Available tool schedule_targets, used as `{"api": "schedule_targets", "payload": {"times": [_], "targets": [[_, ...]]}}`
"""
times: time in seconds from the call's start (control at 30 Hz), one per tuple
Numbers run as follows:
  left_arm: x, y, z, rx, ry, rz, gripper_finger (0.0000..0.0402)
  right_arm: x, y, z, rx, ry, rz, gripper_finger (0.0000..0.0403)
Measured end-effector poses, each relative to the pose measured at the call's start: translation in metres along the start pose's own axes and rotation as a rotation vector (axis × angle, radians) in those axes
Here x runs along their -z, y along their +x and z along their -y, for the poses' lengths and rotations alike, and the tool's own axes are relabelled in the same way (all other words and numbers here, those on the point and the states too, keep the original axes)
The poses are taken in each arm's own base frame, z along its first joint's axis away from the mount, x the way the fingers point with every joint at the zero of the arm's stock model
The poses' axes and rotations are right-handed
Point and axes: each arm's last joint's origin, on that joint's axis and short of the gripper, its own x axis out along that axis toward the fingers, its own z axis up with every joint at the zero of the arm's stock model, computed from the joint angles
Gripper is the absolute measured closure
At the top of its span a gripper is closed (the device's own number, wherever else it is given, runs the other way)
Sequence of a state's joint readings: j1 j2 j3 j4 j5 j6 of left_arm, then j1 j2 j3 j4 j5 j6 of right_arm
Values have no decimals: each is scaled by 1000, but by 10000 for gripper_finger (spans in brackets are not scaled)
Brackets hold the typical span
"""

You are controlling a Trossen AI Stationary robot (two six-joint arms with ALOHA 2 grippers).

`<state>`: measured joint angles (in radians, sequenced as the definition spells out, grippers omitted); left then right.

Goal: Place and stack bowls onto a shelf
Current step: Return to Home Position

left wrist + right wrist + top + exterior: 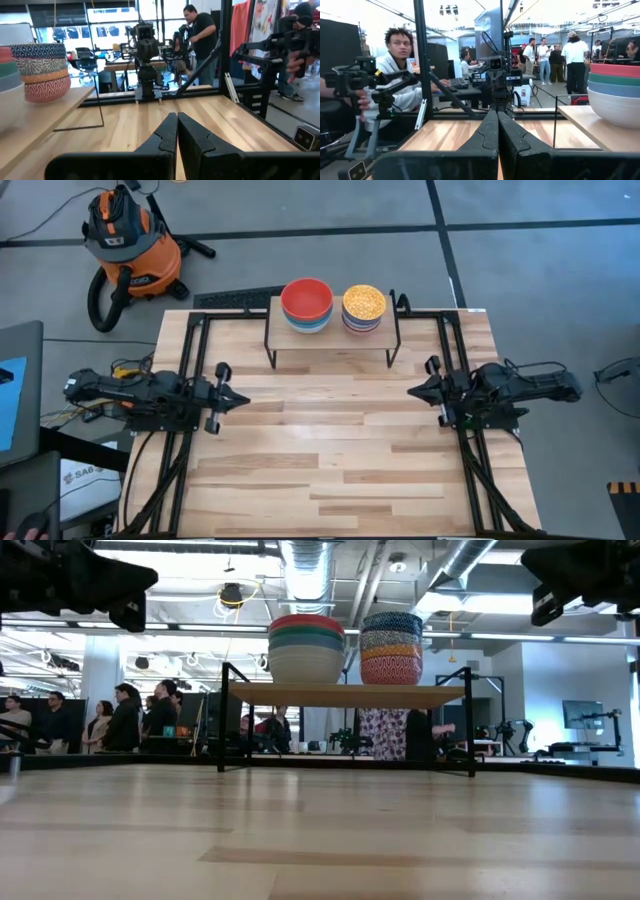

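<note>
Two stacks of bowls stand on the shelf (330,330), a low rack with a light-wood plank top on thin black legs at the table's far edge. The left stack (306,304) has a red bowl on top, teal and blue below and white at the bottom (306,645). The right stack (364,307) has a yellow speckled bowl on top above patterned ones (391,647). My left gripper (243,398) is shut, raised at the table's left side, holding nothing. My right gripper (411,391) is shut at the right side, also holding nothing.
The slatted wooden tabletop (330,450) lies bare between the two arms. Black frame rails (190,350) run along both sides. An orange shop vacuum (125,240) stands on the floor beyond the far left corner. People stand in the room behind the table (120,720).
</note>
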<state>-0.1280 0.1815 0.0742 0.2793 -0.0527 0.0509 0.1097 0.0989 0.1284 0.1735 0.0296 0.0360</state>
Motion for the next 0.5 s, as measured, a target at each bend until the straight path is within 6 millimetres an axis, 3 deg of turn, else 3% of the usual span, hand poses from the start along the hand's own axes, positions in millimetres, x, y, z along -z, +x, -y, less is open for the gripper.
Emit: {"api": "schedule_targets", "payload": {"times": [0.27, 0.5], "targets": [[1, -9, -1, -12, 20, -10, 401, 0, -9, 0, -11, 1, 15, 386], [3, -12, -1, -9, 91, -30, 401, 16, -8, 0, -13, 15, -32, 386]]}}
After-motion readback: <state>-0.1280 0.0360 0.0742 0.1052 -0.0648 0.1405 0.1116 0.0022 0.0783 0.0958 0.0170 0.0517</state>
